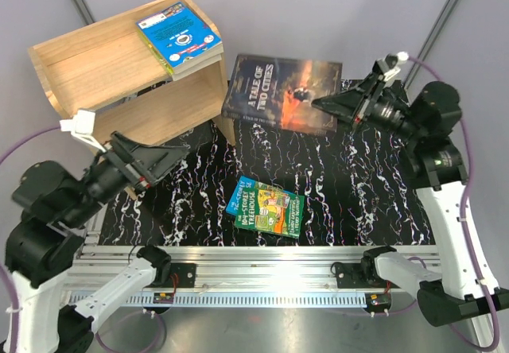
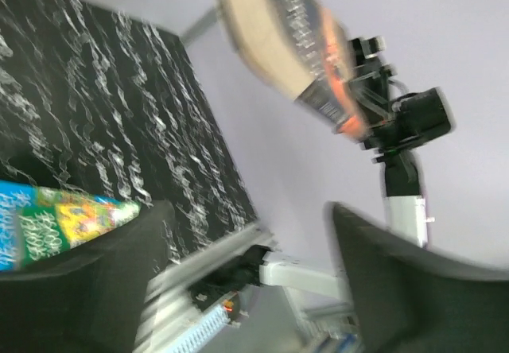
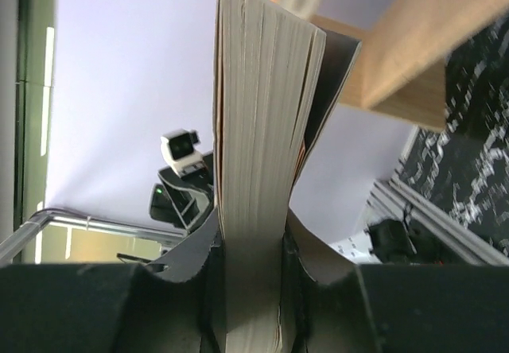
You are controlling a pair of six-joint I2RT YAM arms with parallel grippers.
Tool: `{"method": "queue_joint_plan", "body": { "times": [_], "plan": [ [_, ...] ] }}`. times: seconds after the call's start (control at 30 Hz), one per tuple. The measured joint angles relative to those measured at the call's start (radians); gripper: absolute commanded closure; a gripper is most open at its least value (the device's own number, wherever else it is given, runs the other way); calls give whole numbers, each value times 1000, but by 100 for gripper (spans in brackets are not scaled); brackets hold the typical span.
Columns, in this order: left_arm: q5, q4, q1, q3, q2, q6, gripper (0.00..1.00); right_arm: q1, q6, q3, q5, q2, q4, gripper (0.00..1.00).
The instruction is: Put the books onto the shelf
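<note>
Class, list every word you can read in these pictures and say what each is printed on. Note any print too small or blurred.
"A TALE OF TWO CITIES": cover of the dark book.
"STOREY TREEHOUSE": cover of the green book on the black mat; the number in its title is too small.
Blue book on the shelf: print too small to read.
Left wrist view: the green book's lettering is blurred.

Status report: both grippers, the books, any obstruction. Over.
Left gripper open, empty. Right gripper shut on Two Cities book, held beside shelf. Blue book atop shelf, green book on mat. No obstruction.
</note>
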Motion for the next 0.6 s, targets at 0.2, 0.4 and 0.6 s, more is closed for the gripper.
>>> {"method": "queue_joint_plan", "body": {
  "times": [0.2,0.4,0.6],
  "plan": [
    [-103,-188,0,172,24,105,1,53,3,302,144,79,-50,100],
    [-172,-412,0,257,84,164,1,235,-42,527,397,249,-130,100],
    [-194,-544,0,262,47,187,1,504,-133,1074,785,696,-363,100]
  ]
}}
